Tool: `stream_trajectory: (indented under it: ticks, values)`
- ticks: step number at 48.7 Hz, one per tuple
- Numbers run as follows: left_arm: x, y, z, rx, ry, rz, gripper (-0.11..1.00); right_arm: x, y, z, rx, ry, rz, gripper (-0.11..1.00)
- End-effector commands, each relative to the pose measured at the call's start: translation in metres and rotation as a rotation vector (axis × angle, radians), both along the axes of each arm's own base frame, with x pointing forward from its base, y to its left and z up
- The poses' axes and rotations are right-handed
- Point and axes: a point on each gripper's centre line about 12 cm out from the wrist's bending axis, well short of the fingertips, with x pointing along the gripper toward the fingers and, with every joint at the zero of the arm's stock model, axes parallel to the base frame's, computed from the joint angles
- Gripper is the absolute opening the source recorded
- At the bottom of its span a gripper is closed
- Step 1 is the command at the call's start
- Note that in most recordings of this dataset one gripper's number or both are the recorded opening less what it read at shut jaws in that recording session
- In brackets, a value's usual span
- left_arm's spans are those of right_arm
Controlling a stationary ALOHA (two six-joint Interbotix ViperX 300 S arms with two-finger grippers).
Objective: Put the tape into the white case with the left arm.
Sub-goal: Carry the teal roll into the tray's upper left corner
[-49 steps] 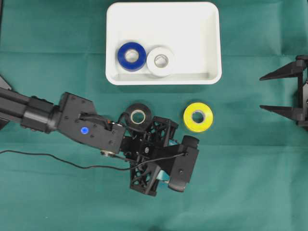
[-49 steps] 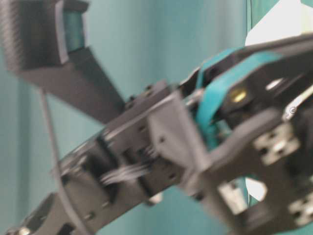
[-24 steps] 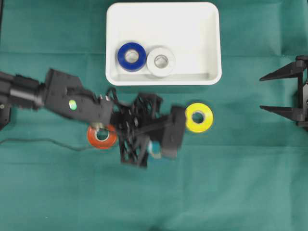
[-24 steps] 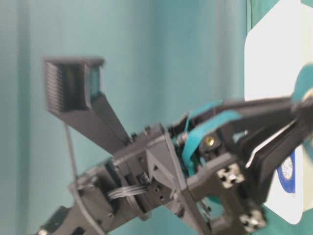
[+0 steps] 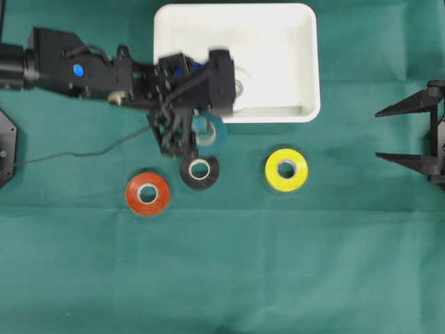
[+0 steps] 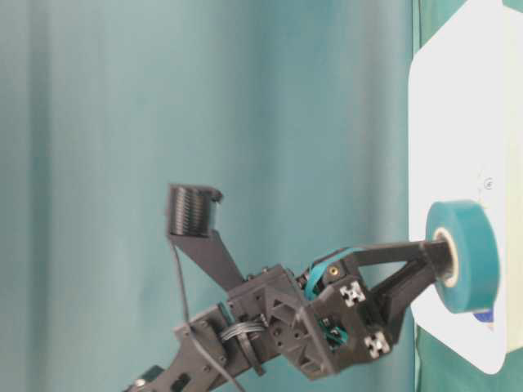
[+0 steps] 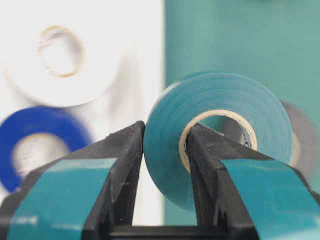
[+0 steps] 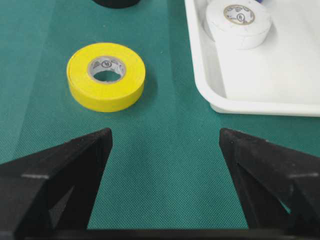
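Note:
A teal tape roll hangs on edge in my left gripper, which is shut on it with one finger through the core and the other against the outer face. Seen from overhead, the teal roll is just outside the front rim of the white case, near its left end. From table level the roll is raised in front of the case. A blue roll and a white roll lie inside the case. My right gripper stands open at the right edge, holding nothing.
On the green cloth in front of the case lie a yellow roll, a black roll and a red roll. The left arm's cable trails across the cloth at the left. The yellow roll is ahead of the right gripper.
The left arm has swung from the front of the table up to the case's front rim, carrying the teal roll; the black and red rolls it covered now show. The right arm has not moved.

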Motion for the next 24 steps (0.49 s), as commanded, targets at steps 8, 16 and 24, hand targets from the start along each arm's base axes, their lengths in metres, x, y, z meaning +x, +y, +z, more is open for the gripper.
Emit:
stream_trajectory:
  ticks: [8,16,24]
  values:
    - [-0.008,0.044,0.013,0.020,-0.080,0.110,0.26,0.002,0.000,0.003,0.000,-0.011,-0.001,0.62]
    - [-0.015,0.079,0.012,0.032,-0.111,0.198,0.26,0.002,0.000,0.003,-0.001,-0.012,0.001,0.62]
    - [-0.022,0.106,0.009,0.042,-0.130,0.265,0.26,0.002,0.000,0.003,0.000,-0.011,0.001,0.62]
